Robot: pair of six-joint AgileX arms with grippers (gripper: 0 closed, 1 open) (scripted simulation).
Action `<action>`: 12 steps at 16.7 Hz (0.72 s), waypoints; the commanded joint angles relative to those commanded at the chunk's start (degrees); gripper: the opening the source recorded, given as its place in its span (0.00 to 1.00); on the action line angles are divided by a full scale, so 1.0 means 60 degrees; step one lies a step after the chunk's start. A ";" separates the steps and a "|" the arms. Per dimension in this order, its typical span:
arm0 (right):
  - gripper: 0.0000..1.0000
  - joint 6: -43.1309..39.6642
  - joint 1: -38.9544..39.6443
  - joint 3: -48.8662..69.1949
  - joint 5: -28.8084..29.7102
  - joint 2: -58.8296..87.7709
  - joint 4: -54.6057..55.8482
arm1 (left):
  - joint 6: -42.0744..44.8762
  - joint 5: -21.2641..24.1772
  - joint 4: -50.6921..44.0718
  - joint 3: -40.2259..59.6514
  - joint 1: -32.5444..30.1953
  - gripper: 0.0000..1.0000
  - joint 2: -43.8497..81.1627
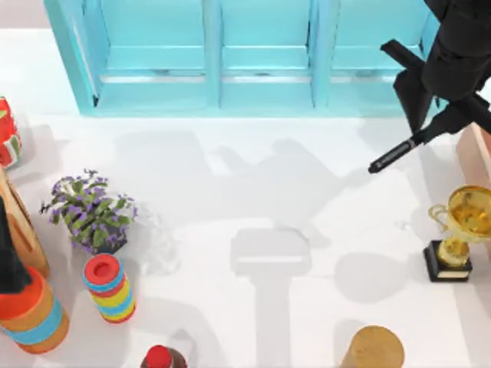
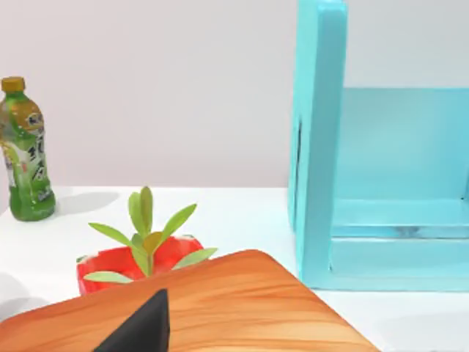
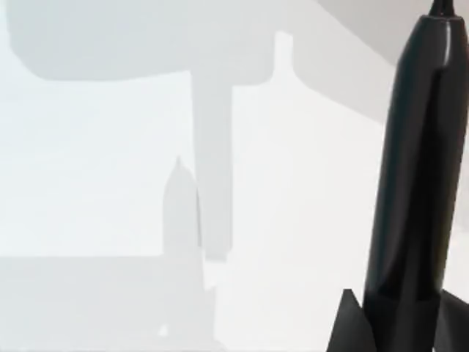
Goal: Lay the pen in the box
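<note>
**One pen aloft, one box at the table's right edge**

The right pincer [image 1: 430, 132], at two o'clock in the top view, grips the single slim black marker pen [image 1: 393, 155], which slants out toward the table's [image 1: 307, 199] centre, raised above its own shadow. One pale peach-pink straight-walled box [image 1: 474, 157] sits just beside it at three o'clock. The left arm is parked at eight o'clock; I cannot tell its pincer's state. One gold trophy [image 1: 459, 226] stands near the box, and one turquoise cabinet [image 1: 261, 54] lies at twelve.

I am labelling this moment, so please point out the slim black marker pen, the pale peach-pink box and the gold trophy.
slim black marker pen [image 1: 393, 155], top view, barrel.
pale peach-pink box [image 1: 473, 157], top view, wall.
gold trophy [image 1: 468, 215], top view, cup.
</note>
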 joint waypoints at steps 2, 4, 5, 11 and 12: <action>0.00 -0.0184 -0.1166 -0.0511 -0.0023 -0.0421 0.0039 | 0.0000 0.0000 0.0000 0.0000 0.0000 1.00 0.0000; 0.00 -0.0388 -0.2392 -0.1050 -0.0046 -0.0880 0.0090 | 0.0000 0.0000 0.0000 0.0000 0.0000 1.00 0.0000; 0.00 -0.0493 -0.3009 -0.1321 -0.0056 -0.1115 0.0120 | 0.0000 0.0000 0.0000 0.0000 0.0000 1.00 0.0000; 0.00 -0.1081 -0.6317 -0.2797 -0.0117 -0.2412 0.0300 | 0.0000 0.0000 0.0000 0.0000 0.0000 1.00 0.0000; 0.00 -0.1154 -0.6708 -0.2973 -0.0128 -0.2569 0.0323 | 0.0000 0.0000 0.0000 0.0000 0.0000 1.00 0.0000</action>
